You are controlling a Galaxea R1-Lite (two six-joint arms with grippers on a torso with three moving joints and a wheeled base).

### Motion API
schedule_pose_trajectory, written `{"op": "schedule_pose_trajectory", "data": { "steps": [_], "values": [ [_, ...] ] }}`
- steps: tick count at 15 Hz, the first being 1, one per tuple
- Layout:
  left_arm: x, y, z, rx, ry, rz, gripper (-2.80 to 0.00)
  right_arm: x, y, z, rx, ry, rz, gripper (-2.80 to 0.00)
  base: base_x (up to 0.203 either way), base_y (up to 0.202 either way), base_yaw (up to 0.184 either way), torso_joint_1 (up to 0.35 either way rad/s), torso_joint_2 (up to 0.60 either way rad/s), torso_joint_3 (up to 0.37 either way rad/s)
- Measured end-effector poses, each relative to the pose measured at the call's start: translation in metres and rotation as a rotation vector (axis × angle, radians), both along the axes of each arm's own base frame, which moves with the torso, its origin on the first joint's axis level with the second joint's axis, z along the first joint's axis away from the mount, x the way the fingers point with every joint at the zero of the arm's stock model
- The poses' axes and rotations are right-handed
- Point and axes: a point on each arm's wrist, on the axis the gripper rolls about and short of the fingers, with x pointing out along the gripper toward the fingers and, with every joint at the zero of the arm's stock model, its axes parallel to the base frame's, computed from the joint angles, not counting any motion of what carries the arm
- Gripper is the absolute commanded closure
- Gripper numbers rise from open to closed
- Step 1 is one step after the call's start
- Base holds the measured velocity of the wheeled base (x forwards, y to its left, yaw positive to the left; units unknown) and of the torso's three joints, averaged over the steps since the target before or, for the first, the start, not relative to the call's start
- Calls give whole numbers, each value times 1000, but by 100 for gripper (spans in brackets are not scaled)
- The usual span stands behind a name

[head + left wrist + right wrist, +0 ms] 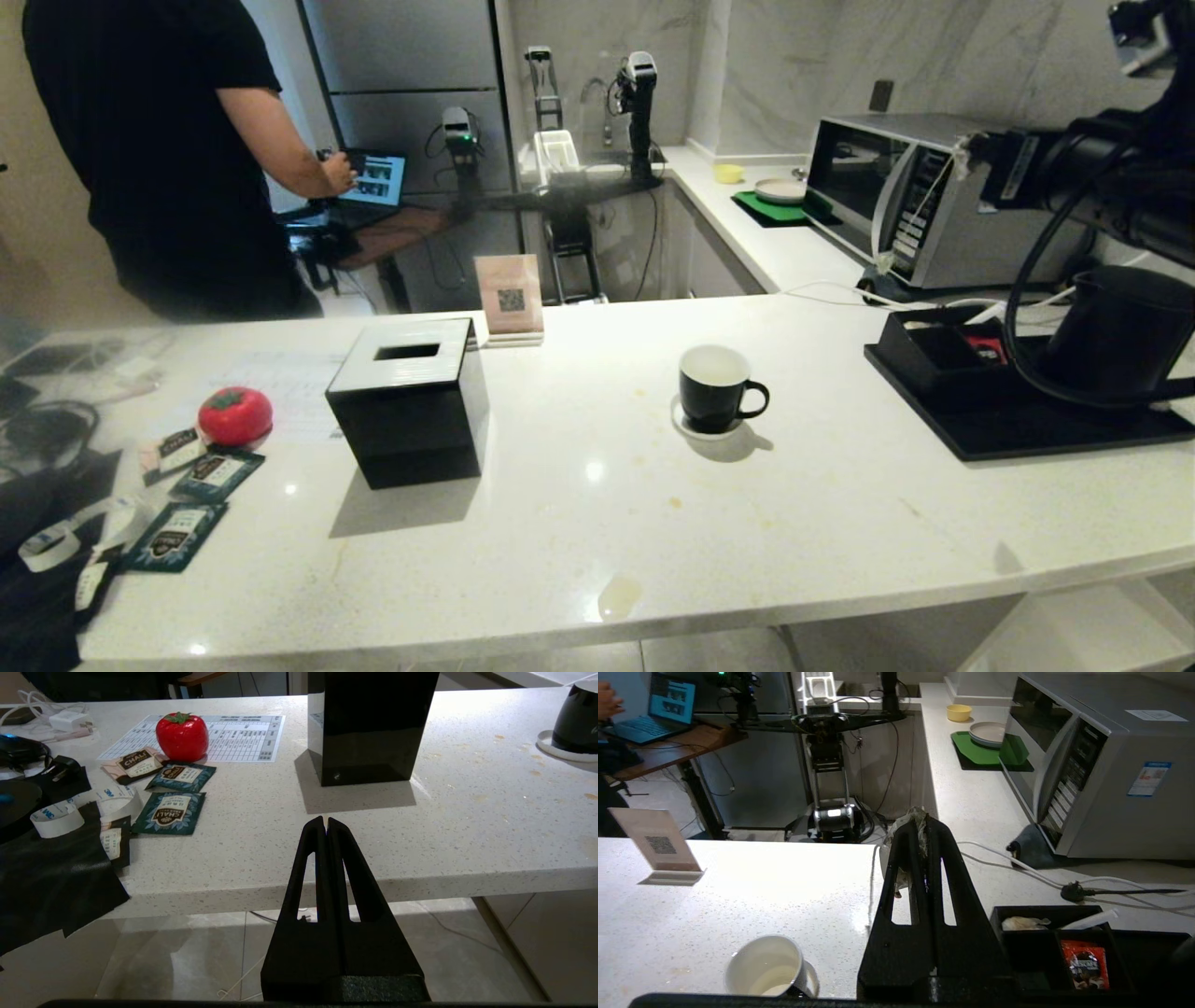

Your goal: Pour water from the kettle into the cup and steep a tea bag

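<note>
black mug, the cup, stands on its white saucer near the middle of the pale counter, handle toward the robot's right, white inside showing. the kettle, tall and matte black, sits on a black tray at the counter's right end, partly behind a looping black cable. the tea bag, a crumpled translucent mesh, is pinched between the tips of the right gripper; its jaws are closed on it, and a thin string hangs down from it. that gripper is held in the air above the counter, between the cup and the tray. the left gripper hangs low before the counter's front edge, jaws pressed together on nothing.

a black tissue box stands left of the cup, well apart from it. further left lie teal sachets, a red tomato-shaped thing, a printed sheet and a roll of tape. a qr-code stand sits at the counter's far edge. the tray's compartments hold a red packet. behind, a microwave stands on the side counter with a green mat and plate. a person in a black shirt stands at a laptop.
</note>
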Motion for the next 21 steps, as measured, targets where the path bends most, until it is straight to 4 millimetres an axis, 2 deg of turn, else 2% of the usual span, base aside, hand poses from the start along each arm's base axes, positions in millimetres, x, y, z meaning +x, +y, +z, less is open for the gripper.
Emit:
{"op": "schedule_pose_trajectory", "data": {
  "steps": [5,9,21],
  "values": [
    [0,0,0,0,0,1,0,-3,5,8,4,-21,15,0,0,0,0,0,0,0],
    [0,0,0,0,0,0,0,-8,17,10,5,-27,61,0,0,0,0,0,0,0],
    [0,0,0,0,0,0,0,-27,75,7,2,-16,272,0,0,0,0,0,0,0]
  ]
}}
